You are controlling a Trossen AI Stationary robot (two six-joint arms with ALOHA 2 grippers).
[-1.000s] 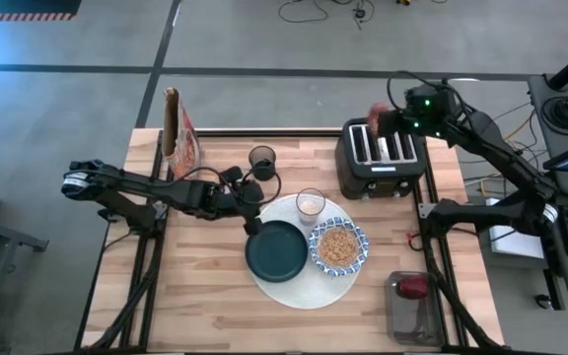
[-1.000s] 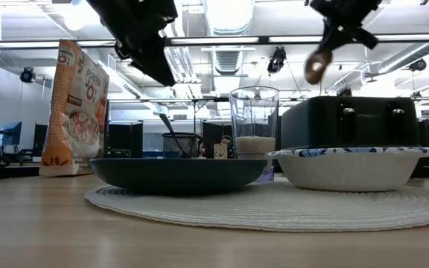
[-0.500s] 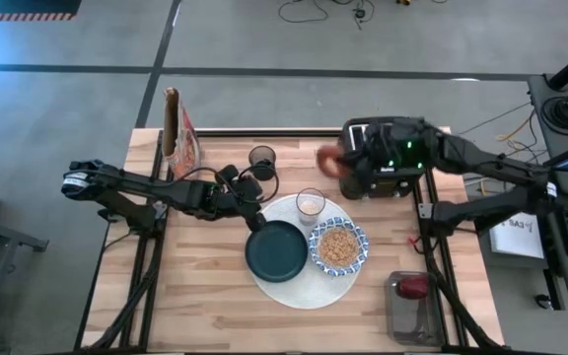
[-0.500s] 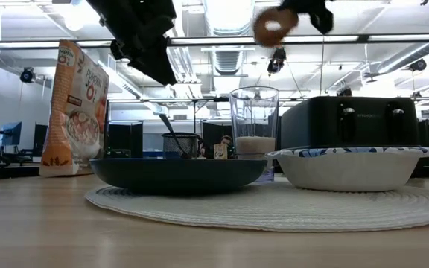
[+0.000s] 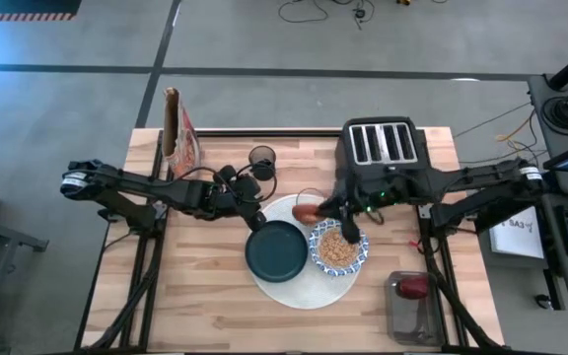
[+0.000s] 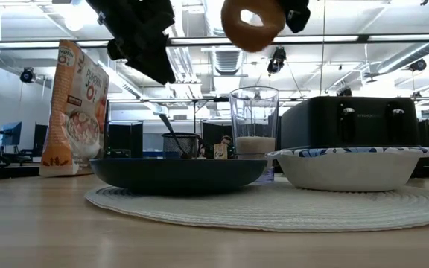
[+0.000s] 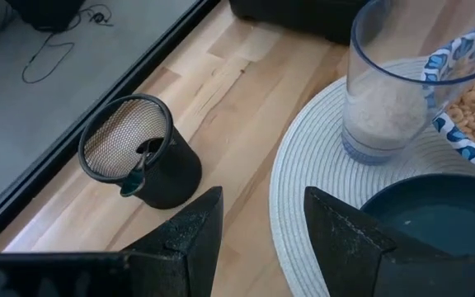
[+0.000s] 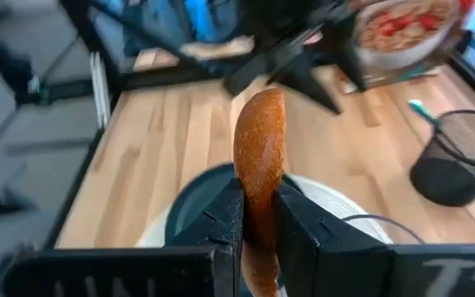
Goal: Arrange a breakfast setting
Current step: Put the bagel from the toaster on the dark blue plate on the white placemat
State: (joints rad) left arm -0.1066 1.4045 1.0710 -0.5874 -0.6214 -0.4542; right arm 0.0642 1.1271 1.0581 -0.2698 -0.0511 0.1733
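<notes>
Nearest the table-height camera, the big round white woven mat (image 6: pixel 274 205) lies on the pale wooden worktop (image 5: pixel 205 296), with the dark green plate (image 5: pixel 276 250) and the blue-and-white patterned bowl (image 5: pixel 338 247) of cereal rings side by side on it. Just behind them on the mat stands the small clear glass (image 6: pixel 254 123), a little pale liquid at its bottom.

Above that glass, well clear of everything, the right gripper (image 8: pixel 258 219) is clenched on the golden-brown bagel (image 8: pixel 259 161), holding it on edge with the ring face turned sideways. The plate lies just past it in the wrist view. To set it down well, the arm should travel on until the bagel is over the plate's bare middle, pass high enough to miss the glass rim, turn the bagel flat, lower it close to the plate, and only then let go, so it cannot roll off.

The left gripper (image 7: pixel 258 227) hovers released beside the plate's rim, near a small black mesh cup (image 7: pixel 138 157). Farther back stands the black four-slot toaster (image 5: pixel 383 153).
</notes>
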